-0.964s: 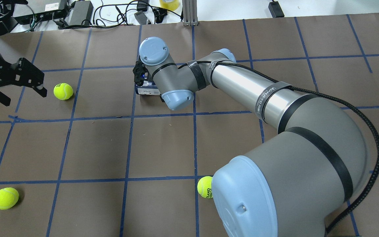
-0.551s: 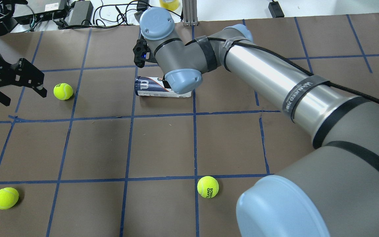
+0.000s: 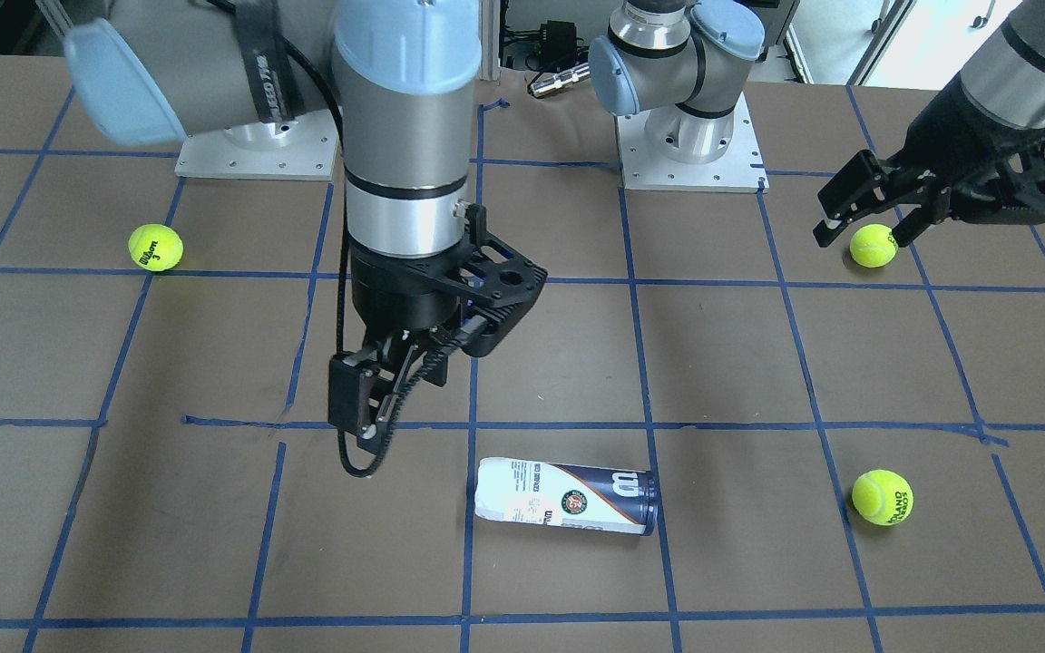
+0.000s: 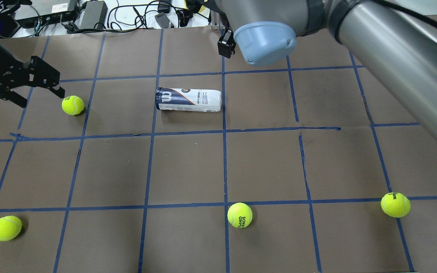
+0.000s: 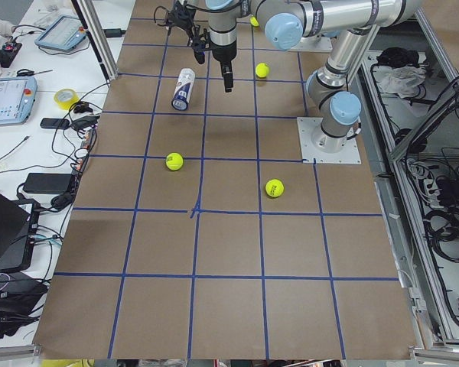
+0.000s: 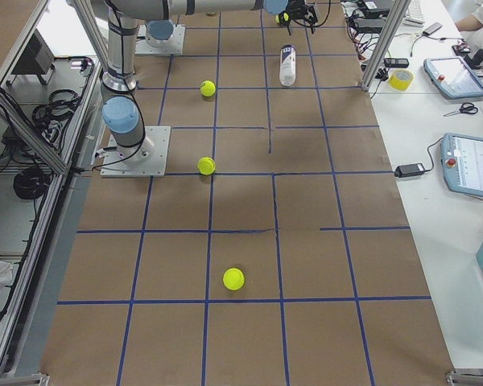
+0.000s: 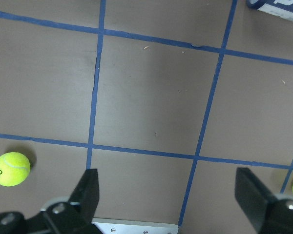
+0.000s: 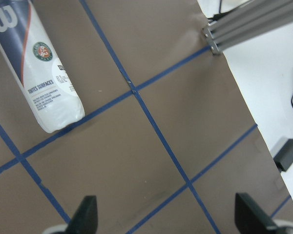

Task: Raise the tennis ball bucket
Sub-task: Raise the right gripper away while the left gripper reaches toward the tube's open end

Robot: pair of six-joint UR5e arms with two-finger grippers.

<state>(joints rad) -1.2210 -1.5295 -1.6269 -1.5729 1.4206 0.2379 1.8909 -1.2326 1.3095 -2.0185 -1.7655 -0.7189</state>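
The tennis ball bucket [image 4: 189, 99] lies on its side on the brown table, navy end to the left in the overhead view. It also shows in the front view [image 3: 566, 496] and in the right wrist view [image 8: 39, 73]. My right gripper [image 3: 423, 372] is open and empty. It hangs above the table, apart from the bucket, to the right of it. My left gripper [image 4: 38, 96] is open and empty at the table's left, just beside a loose yellow-green tennis ball [image 4: 73, 105].
Three more tennis balls lie at the near left [image 4: 6, 228], near middle [image 4: 239, 215] and near right [image 4: 395, 204]. Cables and power bricks [image 4: 89, 15] and an aluminium post [image 4: 218, 19] line the far edge. Blue tape lines grid the table [image 4: 188, 167].
My right gripper has risen off the bucket and swung up and to the right, open. The bucket stays lying on the table. My left gripper has shifted slightly toward the ball.
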